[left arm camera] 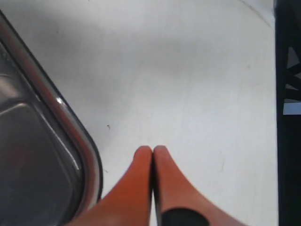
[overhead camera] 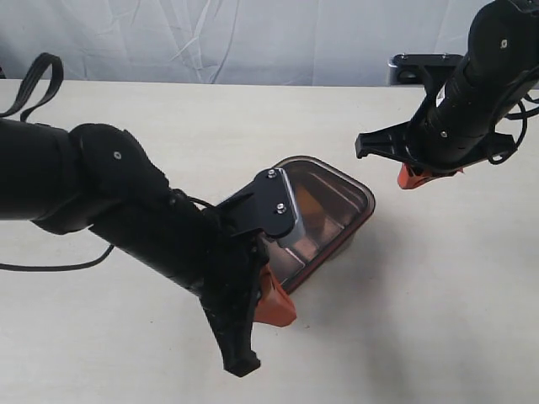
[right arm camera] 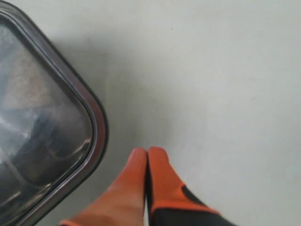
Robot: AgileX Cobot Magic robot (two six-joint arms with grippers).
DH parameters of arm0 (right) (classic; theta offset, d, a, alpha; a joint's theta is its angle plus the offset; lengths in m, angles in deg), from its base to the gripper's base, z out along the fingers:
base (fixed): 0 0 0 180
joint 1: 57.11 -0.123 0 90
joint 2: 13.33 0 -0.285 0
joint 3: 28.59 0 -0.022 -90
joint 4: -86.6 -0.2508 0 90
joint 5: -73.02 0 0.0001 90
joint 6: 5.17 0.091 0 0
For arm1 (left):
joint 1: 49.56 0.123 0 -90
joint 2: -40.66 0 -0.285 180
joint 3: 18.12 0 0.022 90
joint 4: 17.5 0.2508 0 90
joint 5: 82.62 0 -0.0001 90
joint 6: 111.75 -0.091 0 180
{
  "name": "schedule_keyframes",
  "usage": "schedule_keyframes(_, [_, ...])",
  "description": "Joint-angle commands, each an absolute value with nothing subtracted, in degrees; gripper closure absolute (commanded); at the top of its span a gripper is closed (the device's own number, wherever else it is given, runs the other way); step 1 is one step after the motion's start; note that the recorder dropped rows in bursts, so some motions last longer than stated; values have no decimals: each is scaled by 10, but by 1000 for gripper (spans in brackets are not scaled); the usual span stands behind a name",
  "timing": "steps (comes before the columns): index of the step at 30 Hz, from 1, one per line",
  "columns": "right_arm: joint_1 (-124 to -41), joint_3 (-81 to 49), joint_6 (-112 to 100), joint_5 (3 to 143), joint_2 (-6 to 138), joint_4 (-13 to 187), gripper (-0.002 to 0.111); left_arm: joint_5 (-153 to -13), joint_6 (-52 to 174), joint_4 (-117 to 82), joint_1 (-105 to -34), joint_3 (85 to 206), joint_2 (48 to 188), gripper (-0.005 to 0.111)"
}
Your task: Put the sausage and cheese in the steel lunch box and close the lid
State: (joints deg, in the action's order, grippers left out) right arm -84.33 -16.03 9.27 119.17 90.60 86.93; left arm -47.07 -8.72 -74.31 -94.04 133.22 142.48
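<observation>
The dark tinted lid (overhead camera: 330,195) lies on top of the steel lunch box (overhead camera: 340,252), its orange seal showing along the near rim. Through the lid an orange-yellow patch, the cheese (overhead camera: 306,203), shows faintly. I cannot make out the sausage. My left gripper (overhead camera: 281,315) is shut and empty, low over the table just off the box's near corner. The left wrist view has the left gripper (left arm camera: 153,150) beside the lid (left arm camera: 51,155). My right gripper (overhead camera: 411,178) hovers shut and empty, up and to the right of the box. In the right wrist view the right gripper (right arm camera: 148,151) is beside the lid (right arm camera: 44,117).
My right arm shows at the back right edge of the table. A black cable loop (overhead camera: 38,80) hangs at the far left. My bulky left arm (overhead camera: 126,210) covers the box's left end. A white curtain hangs behind the table.
</observation>
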Motion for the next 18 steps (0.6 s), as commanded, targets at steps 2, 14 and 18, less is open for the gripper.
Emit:
schedule_keyframes(2, [-844, -163, 94, 1185, 900, 878, 109, -493, -91, -751, -939, 1338, 1450, 107])
schedule_keyframes(14, [-844, -163, 94, 1184, 900, 880, 109, -531, -103, -756, -938, 1338, 1464, 107])
schedule_keyframes(18, [-844, -163, 94, 1184, 900, 880, 109, -531, -102, -744, -938, 1338, 1464, 107])
